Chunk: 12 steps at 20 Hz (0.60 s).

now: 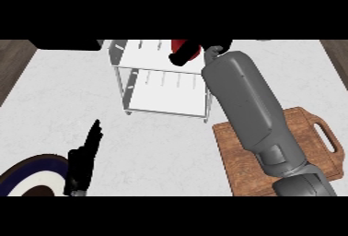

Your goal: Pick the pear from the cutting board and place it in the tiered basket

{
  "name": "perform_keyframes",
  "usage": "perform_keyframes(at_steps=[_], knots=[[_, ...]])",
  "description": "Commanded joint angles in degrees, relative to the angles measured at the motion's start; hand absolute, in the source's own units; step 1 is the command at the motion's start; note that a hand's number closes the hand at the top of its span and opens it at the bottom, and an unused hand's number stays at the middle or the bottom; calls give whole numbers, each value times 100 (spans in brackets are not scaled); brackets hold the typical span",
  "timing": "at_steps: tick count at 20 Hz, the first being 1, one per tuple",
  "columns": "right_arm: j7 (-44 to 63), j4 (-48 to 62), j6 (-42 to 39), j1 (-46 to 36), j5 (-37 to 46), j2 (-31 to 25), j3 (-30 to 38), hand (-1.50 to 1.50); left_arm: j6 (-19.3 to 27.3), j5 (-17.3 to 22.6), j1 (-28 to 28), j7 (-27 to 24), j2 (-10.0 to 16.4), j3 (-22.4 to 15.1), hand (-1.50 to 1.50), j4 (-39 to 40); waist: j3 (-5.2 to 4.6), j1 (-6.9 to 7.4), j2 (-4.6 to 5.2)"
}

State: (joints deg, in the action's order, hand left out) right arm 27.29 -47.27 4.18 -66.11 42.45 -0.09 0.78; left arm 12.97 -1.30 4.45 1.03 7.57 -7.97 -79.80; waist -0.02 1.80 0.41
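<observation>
The white wire tiered basket [124, 87] stands at the back middle of the counter. My right hand [194, 51] is over the basket's upper tier at its right side, with the grey forearm stretched across from the lower right. Its fingers curl round a small red fruit, the pear [179, 44], most of which is hidden. The wooden cutting board [234, 154] lies at the right under the forearm, with nothing showing on it. My left hand [83, 159] rests open at the lower left, fingers straight and pointing up.
A round plate [27, 175] with a dark blue rim lies at the lower left, beside the left hand. A dark object [68, 44] sits at the back left edge. The board's handle [326, 136] points right.
</observation>
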Motion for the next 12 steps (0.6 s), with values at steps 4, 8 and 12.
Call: perform_keyframes(at_steps=[4, 8, 12], knots=[[-708, 660, 712, 96, -1591, 9, 375, -150, -236, 91, -12, -82, 268, 195, 0, -3, 3, 112, 25], [-1265, 596, 996, 136, -2154, 8, 670, -150, -70, 39, -111, 149, 107, 145, 0, -153, 7, 3, 3], [-1344, 400, 1712, -119, -2653, 9, 620, -150, -24, 11, -516, 254, -22, 197, 0, 273, 2, -61, -10]])
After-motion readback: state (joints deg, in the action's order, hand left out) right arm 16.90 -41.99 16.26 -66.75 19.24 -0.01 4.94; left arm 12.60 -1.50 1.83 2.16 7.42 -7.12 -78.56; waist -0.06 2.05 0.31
